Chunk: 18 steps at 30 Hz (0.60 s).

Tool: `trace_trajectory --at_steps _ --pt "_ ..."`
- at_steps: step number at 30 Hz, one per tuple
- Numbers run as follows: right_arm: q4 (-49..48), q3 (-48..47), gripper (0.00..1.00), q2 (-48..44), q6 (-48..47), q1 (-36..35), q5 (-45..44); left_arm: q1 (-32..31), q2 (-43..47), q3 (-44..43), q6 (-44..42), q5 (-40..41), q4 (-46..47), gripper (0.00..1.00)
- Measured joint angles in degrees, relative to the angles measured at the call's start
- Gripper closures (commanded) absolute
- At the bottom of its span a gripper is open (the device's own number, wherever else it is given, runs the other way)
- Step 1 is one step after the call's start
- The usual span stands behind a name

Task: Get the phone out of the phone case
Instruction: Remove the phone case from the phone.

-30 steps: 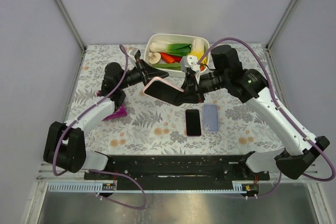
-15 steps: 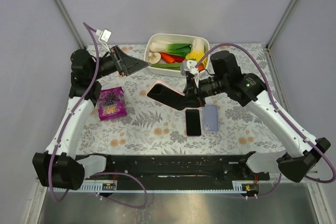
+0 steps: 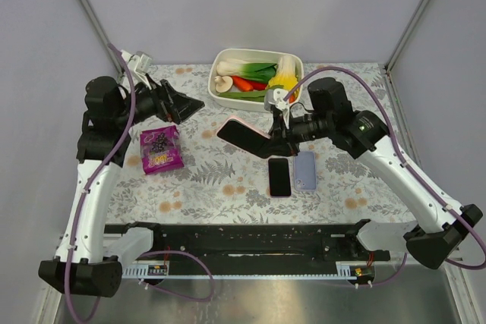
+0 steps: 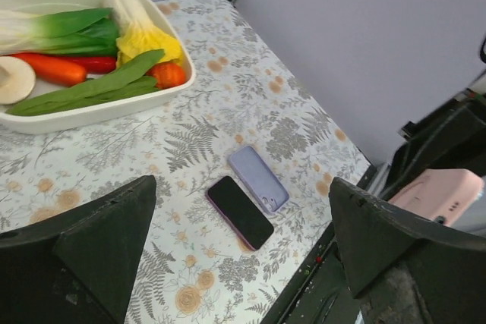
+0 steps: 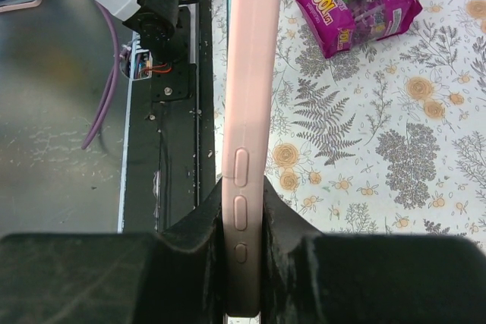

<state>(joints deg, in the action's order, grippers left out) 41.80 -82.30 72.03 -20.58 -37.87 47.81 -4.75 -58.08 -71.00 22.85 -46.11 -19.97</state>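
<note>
My right hand [image 5: 243, 214] is clamped on one edge of the pink, soft-cased phone [image 5: 249, 73], holding it edge-on above the floral table [image 3: 205, 180]. My left hand [image 3: 191, 104] is open, empty and well apart. Risk: with so narrow a grip, the phone could pivot or drop when pried.

Only readable thing here is on the magenta snack packet [image 5: 357, 4] lying on the floral surface [image 5: 425, 149]. In the right wrist view it has chunky yellow-white characters across the front that look like "100", maybe with one more letter after, printed next to a picture of dark grapes. The smaller print is too tiny, and from the top camera the packet [image 3: 160, 149] is just a blur.
</note>
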Motion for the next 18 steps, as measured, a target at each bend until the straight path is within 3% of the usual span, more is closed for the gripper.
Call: trace_trajectory --at_steps 7,11,18 --pt "-0.13 1.73 1.00 -1.66 -0.35 0.00 -0.90 1.03 0.33 0.00 -0.48 0.68 -1.36 0.01" --pt "0.17 2.54 1.00 -1.64 -0.68 0.02 -1.46 0.17 0.46 -2.73 -1.09 -3.43 -1.90 0.01" --pt "0.09 2.54 1.00 -0.66 -0.87 0.02 -1.40 -11.80 -1.05 -13.55 -9.81 -6.05 -8.83 0.01"
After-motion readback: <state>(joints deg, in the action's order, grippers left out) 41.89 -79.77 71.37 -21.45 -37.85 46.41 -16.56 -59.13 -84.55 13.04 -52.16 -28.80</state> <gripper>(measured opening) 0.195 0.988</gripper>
